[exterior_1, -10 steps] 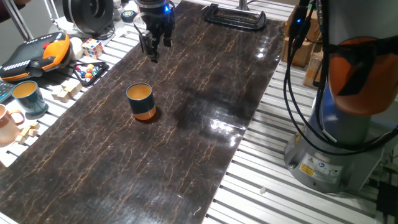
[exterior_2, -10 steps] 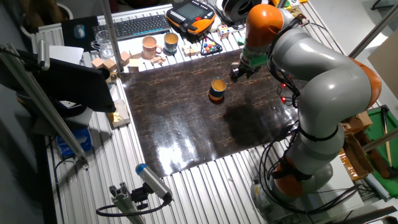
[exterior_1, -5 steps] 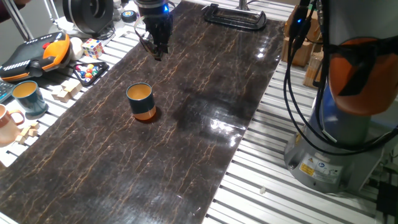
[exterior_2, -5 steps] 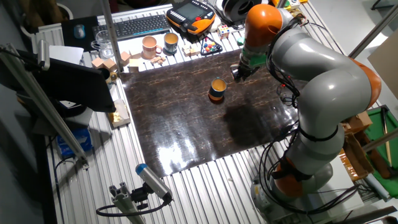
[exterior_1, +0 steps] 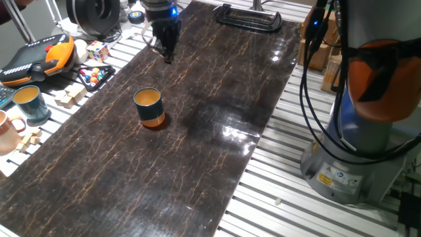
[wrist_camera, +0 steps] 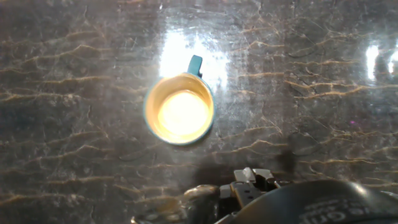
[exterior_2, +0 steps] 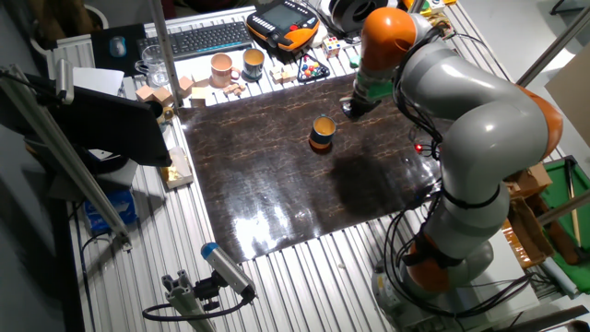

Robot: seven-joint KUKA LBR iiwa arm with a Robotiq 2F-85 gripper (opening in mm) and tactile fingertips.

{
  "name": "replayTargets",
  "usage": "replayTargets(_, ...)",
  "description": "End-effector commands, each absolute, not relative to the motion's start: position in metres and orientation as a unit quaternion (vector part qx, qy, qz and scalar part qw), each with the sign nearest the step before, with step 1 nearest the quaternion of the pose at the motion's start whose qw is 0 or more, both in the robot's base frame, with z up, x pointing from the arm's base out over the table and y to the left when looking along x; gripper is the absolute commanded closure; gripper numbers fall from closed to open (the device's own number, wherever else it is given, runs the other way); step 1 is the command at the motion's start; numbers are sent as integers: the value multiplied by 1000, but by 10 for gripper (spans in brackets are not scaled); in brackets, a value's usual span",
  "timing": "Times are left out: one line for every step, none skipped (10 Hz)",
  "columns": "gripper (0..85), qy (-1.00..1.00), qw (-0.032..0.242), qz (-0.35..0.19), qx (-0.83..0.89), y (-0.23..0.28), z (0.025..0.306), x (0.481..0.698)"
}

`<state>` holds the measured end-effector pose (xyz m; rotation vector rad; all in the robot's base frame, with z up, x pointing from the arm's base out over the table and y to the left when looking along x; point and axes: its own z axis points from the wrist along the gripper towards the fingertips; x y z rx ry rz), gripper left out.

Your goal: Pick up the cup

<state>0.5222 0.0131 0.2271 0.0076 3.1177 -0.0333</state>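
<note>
The cup (exterior_1: 148,107) stands upright on the dark marble-patterned tabletop (exterior_1: 217,85): dark teal-blue body, orange band at the base, yellow-tan inside. It also shows in the other fixed view (exterior_2: 321,132). In the hand view I see the cup from above (wrist_camera: 179,109), left of centre, with a small teal tab at its upper rim. My gripper (exterior_1: 167,56) hangs above the table's far left part, well beyond the cup and apart from it, as the other fixed view (exterior_2: 348,111) confirms. Its fingers point down, line up in one narrow shape, and hold nothing.
Off the table's left edge stand a lighter teal mug with a handle (exterior_1: 29,103), a pinkish-tan mug (exterior_1: 6,128), wooden blocks (exterior_1: 66,97), a Rubik's cube (exterior_1: 97,50) and an orange-black pendant (exterior_1: 39,58). A black clamp (exterior_1: 247,16) lies at the far end. The robot's base (exterior_1: 355,158) stands right.
The hand has closed, so the two spread fingers now line up in one narrow shape, and it has shifted slightly farther back. The cup has not moved.
</note>
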Motion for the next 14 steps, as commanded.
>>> replayTargets(843,1000,12,-8,6,16,222,526)
replayTargets(843,1000,12,-6,8,17,217,530)
replayTargets(843,1000,12,-3,12,18,213,534)
replayTargets(843,1000,12,1,17,18,210,538)
replayTargets(843,1000,13,3,22,19,206,543)
replayTargets(843,1000,14,4,27,22,201,548)
replayTargets(843,999,14,4,31,24,197,553)
replayTargets(843,999,15,5,34,25,192,557)
replayTargets(843,999,16,5,38,25,188,560)
replayTargets(843,999,17,5,43,26,187,564)
replayTargets(843,999,18,2,46,27,186,567)
replayTargets(843,999,18,0,49,27,184,569)
replayTargets(843,999,20,-2,49,28,183,570)
replayTargets(843,999,21,-10,49,31,185,570)
